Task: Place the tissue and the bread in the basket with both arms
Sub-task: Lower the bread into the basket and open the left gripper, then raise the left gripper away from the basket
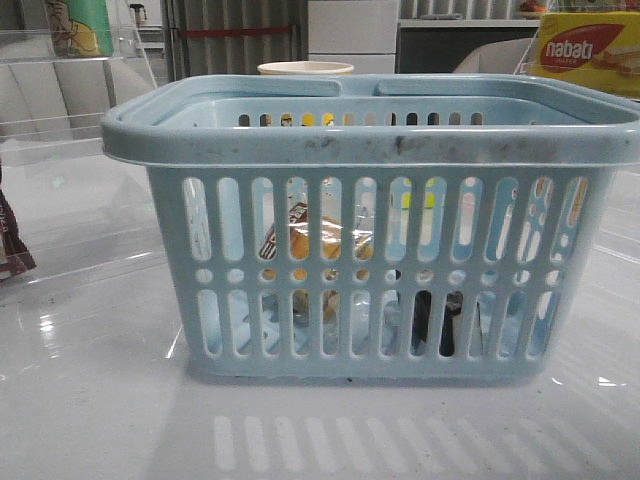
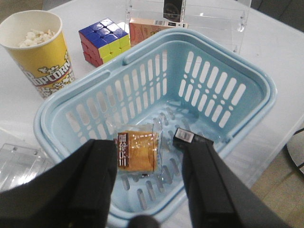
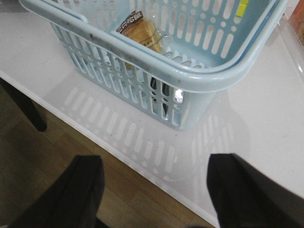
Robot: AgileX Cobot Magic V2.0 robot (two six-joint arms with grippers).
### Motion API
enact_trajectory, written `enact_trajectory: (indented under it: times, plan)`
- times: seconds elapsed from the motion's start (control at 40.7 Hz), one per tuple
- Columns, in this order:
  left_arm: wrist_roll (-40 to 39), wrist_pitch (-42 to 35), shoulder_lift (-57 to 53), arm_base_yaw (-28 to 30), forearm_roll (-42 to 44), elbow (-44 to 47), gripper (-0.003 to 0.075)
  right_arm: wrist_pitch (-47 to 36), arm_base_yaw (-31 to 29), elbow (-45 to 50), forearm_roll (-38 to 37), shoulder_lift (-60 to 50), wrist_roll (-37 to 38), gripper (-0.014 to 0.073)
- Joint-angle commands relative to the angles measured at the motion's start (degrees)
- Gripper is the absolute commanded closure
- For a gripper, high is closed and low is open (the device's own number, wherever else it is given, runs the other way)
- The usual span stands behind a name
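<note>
Two wide-open, empty grippers, left gripper (image 2: 149,183) and right gripper (image 3: 154,190), are hovering by the basket (image 2: 247,71) holding bread (image 2: 137,151) and tissue (image 2: 186,137), risking snagging its rim.

The light-blue slotted plastic basket (image 2: 156,90) holds a yellow-brown bread piece in clear wrapper with brown-and-white label (image 2: 137,151) and a small black tissue packet (image 2: 188,138).

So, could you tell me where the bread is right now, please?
In the left wrist view, the bread lies on the floor of the basket, beside the tissue.
</note>
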Motion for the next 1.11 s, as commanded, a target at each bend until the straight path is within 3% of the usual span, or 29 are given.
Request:
enact_trajectory:
  times: [0.0, 0.393, 0.861, 0.934, 1.082]
  plan:
    - [0.03, -3.46, -6.23, -0.44, -0.34, 2.79, 0.0339, -3.78, -0.10, -1.48, 0.03, 0.31, -0.37, 0.0033]
    - [0.03, -4.62, -25.20, -0.44, 0.60, 20.71, 0.0339, -3.78, -0.10, -1.48, 0.03, 0.31, -0.37, 0.0033]
    - [0.03, -4.51, -27.81, -0.44, 1.26, 23.83, 0.0339, -3.64, -0.10, -1.48, -2.30, 0.31, -0.37, 0.0068]
    - [0.03, -4.51, -27.81, -0.44, 1.26, 23.83, 0.0339, -3.58, -0.10, -1.48, -2.30, 0.31, -0.37, 0.0113]
    - [0.03, -4.51, -27.81, -0.44, 1.26, 23.83, 0.0339, -3.41, -0.10, -1.48, -2.30, 0.31, -0.37, 0.0323]
